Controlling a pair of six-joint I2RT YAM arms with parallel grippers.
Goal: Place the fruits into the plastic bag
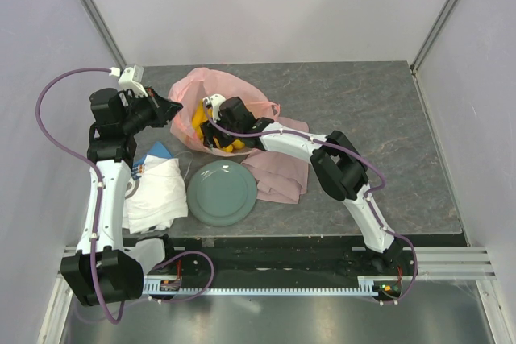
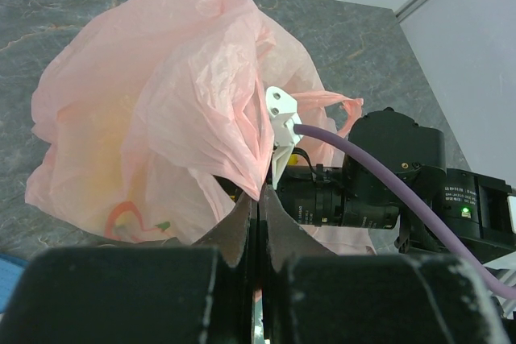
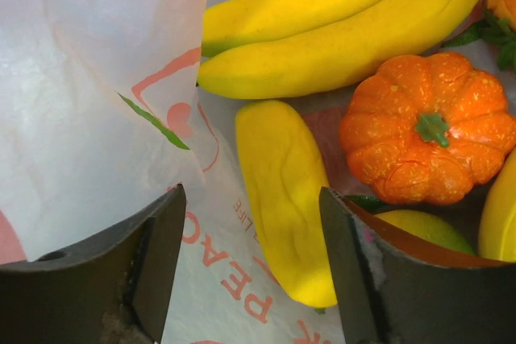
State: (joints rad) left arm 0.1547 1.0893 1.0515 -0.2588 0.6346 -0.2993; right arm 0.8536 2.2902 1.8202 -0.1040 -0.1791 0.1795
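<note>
The pale-pink plastic bag [image 1: 211, 90] lies at the back left of the table. My left gripper [image 1: 171, 108] is shut on its rim, and the pink film [image 2: 260, 191] is pinched at the fingertips and held up. My right gripper [image 1: 211, 130] reaches into the bag's mouth and is open [image 3: 254, 223]. The yellow oblong fruit [image 3: 286, 191] lies on the bag's floor between its fingers, with a gap on one side. Beside it inside the bag lie the bananas [image 3: 347, 22], the orange pumpkin [image 3: 423, 138] and a green-yellow fruit [image 3: 423, 230].
A grey-green plate [image 1: 222, 192] sits at the table's front, with a dusty-pink cloth [image 1: 282, 171] to its right, under the right arm. A white cloth [image 1: 157, 191] lies left of the plate, by the left arm. Walls close in the back and both sides.
</note>
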